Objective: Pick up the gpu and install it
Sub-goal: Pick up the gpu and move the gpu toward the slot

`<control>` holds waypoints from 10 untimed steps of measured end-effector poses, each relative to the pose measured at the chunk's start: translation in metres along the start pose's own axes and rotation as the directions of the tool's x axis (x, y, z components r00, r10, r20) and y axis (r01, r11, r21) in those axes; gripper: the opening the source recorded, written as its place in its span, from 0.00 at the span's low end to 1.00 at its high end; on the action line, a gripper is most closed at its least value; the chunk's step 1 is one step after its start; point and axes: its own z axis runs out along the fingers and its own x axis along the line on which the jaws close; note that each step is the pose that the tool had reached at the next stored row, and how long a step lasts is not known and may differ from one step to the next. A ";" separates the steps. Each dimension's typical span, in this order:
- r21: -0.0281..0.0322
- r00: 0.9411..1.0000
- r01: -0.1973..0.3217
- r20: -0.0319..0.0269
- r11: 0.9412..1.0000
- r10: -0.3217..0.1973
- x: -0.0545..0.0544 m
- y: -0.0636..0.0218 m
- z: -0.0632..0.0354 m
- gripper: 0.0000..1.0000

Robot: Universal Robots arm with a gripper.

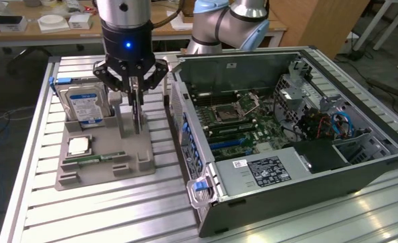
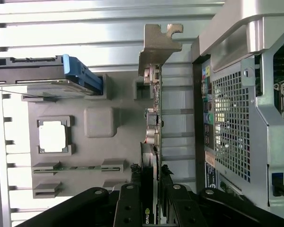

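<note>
The gpu (image 1: 138,115) hangs on edge above the grey holder tray (image 1: 136,163), a thin dark card. In the wrist view the gpu (image 2: 154,113) runs edge-on away from the camera, ending in its silver bracket. My gripper (image 1: 136,96) points straight down over it, and its black fingers (image 2: 128,208) press on the card's top edge from both sides. The gripper (image 2: 152,210) is shut on the gpu. The card's lower edge no longer rests in the tray slot.
The tray (image 2: 99,120) also holds a blue-labelled hard drive (image 1: 85,104), a square processor (image 1: 79,146) and a green memory stick (image 1: 94,158). An open computer case (image 1: 300,167) lies at the exterior view's right, motherboard (image 1: 243,124) exposed. Its perforated rear wall (image 2: 232,123) stands close beside the card.
</note>
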 end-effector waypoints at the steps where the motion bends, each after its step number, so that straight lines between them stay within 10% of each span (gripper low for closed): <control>1: 0.000 1.000 0.000 0.000 1.000 0.000 0.000 0.0001 -0.0017 0.26; 10: 0.000 1.000 0.000 0.000 1.000 0.000 0.000 0.0007 -0.0166 0.26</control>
